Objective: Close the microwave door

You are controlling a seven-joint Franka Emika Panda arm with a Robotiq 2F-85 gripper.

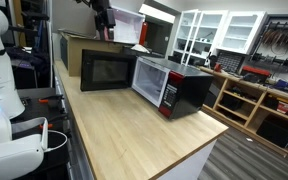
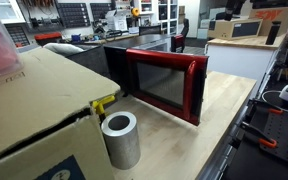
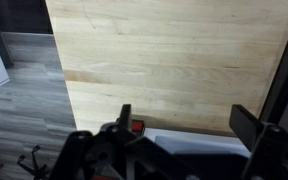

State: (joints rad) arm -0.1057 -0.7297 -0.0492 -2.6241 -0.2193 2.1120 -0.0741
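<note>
The microwave (image 1: 184, 88), with glossy black casing and a red front strip, stands on the wooden table (image 1: 134, 140). The microwave door (image 1: 106, 70) is swung wide open, its black inner face showing. In an exterior view its red outer face with the dark window (image 2: 166, 85) shows, with the black casing (image 2: 134, 48) behind it. My gripper (image 1: 104, 24) hangs high above the table, on the door's inner side. In the wrist view the gripper (image 3: 184, 125) is open and empty, looking down on bare table wood.
A brown cardboard box (image 1: 76, 45) stands behind the open door and fills the near left of an exterior view (image 2: 29, 115). A grey cylinder (image 2: 120, 140) stands beside it. White glass-fronted cabinets (image 1: 224, 30) are at the back. The wrist view shows the table edge and floor (image 3: 19, 100).
</note>
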